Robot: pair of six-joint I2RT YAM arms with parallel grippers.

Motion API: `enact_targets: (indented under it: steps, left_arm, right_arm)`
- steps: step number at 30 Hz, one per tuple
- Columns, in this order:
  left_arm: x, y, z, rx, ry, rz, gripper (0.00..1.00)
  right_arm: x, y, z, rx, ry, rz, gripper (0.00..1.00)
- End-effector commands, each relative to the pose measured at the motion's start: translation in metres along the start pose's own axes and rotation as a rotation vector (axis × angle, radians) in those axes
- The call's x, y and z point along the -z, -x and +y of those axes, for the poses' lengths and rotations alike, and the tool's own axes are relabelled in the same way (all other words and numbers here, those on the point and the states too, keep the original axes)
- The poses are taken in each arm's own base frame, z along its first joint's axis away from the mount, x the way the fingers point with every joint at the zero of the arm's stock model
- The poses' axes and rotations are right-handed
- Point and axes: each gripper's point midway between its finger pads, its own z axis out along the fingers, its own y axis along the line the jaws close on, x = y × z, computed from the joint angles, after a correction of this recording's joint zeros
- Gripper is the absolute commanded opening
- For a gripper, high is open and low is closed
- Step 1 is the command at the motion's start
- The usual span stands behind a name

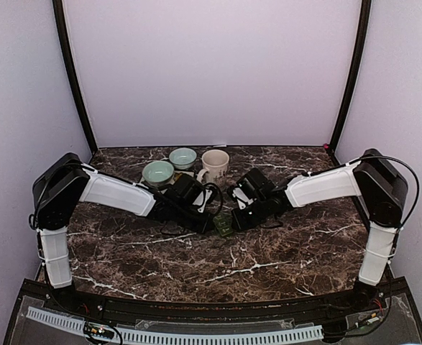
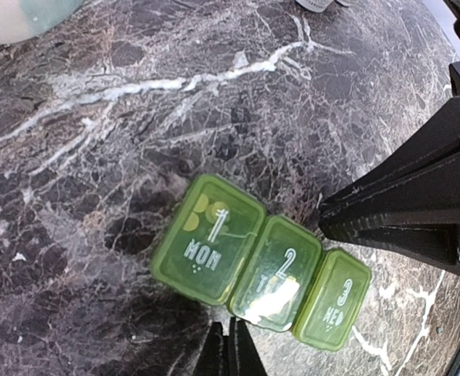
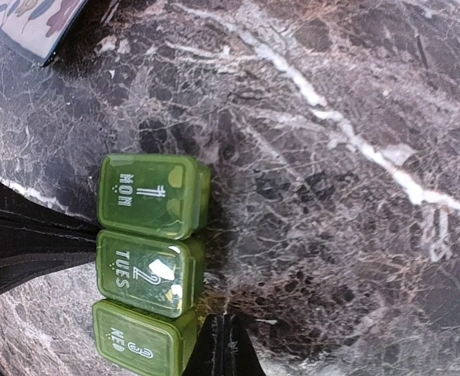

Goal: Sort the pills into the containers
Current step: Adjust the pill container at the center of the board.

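Green translucent three-compartment pill box [image 2: 261,270] flat on dark veined marble table [image 1: 297,251], mid-table, lids down, marked MON, TUES, WED.

Both wrist views: pale yellow round shapes behind the MON lid; glare across the middle lid.
Right wrist view only: TUES legible in full.

Left gripper [image 2: 230,348] pinched almost closed, tips at the box's long side near the MON/TUES seam. Right gripper [image 3: 223,341] closed and empty, tips beside the WED end. Opposite gripper a black wedge beside the box in each wrist view.

Top view only: two pale green ceramic bowls [image 1: 158,172] and cream mug [image 1: 214,167] behind the box, itself just a green sliver between the grippers.
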Motion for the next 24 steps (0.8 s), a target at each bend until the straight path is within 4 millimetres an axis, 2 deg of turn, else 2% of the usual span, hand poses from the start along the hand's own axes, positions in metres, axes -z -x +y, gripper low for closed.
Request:
enact_targets:
  steps: [1,11,24]
  left_arm:
    - [0.0,0.008,-0.009,-0.025,-0.022,-0.006,0.0]
    - [-0.002,0.017,-0.008,-0.047,-0.005,-0.025,0.0]
    - [-0.004,0.019,-0.009,-0.052,-0.004,-0.023,0.0]
  right_arm:
    - [-0.006,-0.008,0.007,-0.006,0.012,0.018,0.0]
    - [-0.003,-0.007,0.011,-0.016,0.013,0.018,0.0]
    - [-0.004,-0.011,0.016,-0.021,0.027,0.03,0.0]
